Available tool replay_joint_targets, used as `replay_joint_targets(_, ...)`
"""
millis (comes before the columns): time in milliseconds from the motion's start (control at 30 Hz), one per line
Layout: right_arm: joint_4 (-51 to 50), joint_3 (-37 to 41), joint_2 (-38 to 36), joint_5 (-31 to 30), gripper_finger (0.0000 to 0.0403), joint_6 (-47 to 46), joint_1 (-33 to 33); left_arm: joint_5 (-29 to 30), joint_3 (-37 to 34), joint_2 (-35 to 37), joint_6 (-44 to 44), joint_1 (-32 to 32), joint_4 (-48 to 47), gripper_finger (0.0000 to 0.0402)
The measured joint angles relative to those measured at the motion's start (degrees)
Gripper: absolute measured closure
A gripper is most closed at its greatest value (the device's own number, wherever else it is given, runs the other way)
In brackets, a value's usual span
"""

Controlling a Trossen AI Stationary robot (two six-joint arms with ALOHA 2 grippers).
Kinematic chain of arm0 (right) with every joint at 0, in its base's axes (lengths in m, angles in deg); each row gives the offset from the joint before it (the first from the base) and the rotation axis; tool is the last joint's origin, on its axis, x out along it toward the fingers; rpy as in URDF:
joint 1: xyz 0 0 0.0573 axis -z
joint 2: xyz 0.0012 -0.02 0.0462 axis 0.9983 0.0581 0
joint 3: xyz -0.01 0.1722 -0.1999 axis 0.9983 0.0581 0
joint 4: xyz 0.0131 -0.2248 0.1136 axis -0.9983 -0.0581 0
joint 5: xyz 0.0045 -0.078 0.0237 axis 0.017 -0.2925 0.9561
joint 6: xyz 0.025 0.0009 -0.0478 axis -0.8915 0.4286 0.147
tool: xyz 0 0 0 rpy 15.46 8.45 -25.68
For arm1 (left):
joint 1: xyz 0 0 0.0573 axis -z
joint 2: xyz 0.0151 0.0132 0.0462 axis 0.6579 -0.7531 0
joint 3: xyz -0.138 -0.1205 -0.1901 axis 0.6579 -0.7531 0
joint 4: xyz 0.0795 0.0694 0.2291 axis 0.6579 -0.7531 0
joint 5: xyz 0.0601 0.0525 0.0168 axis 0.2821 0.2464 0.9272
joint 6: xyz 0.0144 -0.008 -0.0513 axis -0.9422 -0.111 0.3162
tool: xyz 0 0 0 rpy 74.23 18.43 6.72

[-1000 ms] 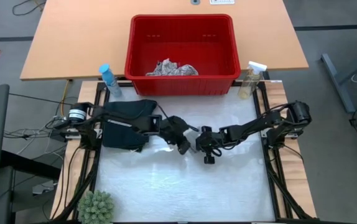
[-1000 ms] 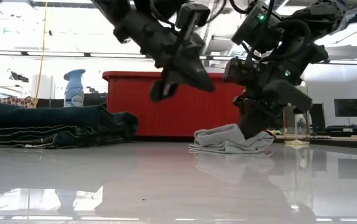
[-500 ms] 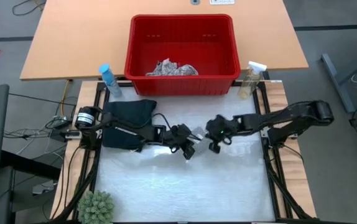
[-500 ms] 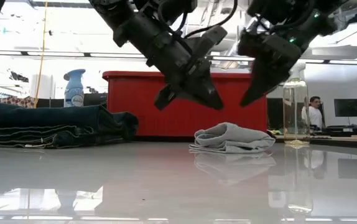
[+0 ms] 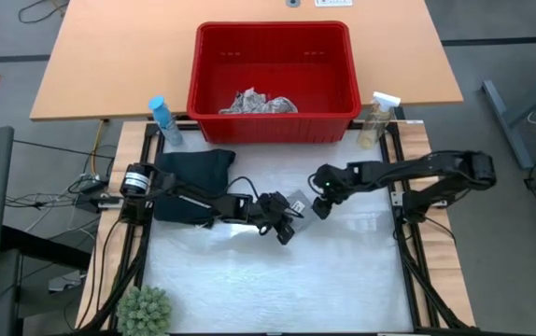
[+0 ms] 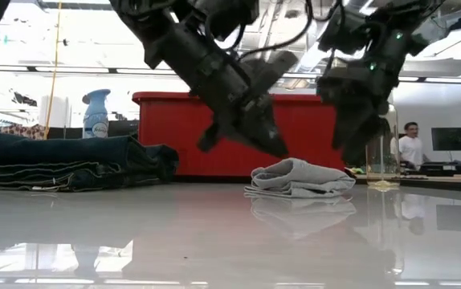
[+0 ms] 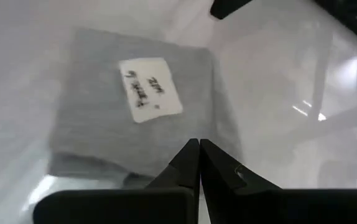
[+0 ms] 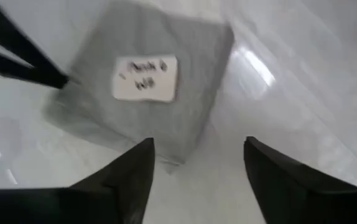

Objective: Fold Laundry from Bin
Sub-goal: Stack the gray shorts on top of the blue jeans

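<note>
One red bin (image 5: pixel 273 79) | holds leaf-print white cloth (image 5: pixel 259 103)

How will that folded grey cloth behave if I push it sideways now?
The grey cloth is probably floppy: its layers sag unevenly in the low view, so a push may unfold it. It likely slides easily, since the table looks glossy. Probably light; it lies thin under the label.

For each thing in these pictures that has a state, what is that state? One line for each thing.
Small grey folded cloth with white label: folded, lying on the table, not held.
Dark trousers: folded, on the table's left side.
Large red plastic bin: holds one crumpled printed cloth.
Left tool: shut, above the grey cloth.
Right tool: open, empty, above the grey cloth.
</note>
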Motion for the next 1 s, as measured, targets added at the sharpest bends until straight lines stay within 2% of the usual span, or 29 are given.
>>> replay_joint_targets(167,2.9,0.0,4.0,0.8,0.0112,-0.9,-0.1,-1.7,0.1,-2.1,2.3,0.9,4.6,0.0401)
replay_joint_targets(367,6.2,0.0,8.0,0.8,0.0111,-2.4,-0.1,1.2,0.1,-2.4,2.0,1.8,3.8,0.0401)
replay_joint_targets(633,9.6,0.0,13.0,0.9,0.0111,-1.7,-0.4,1.3,0.1,-3.9,1.1,1.7,3.6,0.0401)
replay_joint_targets(867,11.3,0.0,13.4,5.0,0.0118,-0.4,0.2,-2.0,0.3,-9.8,4.7,2.1,9.0,0.0401)
replay_joint_targets(1000,11.2,-0.1,14.0,6.7,0.0138,-0.2,0.2,-2.0,0.4,-11.1,5.1,2.1,10.4,0.0401)
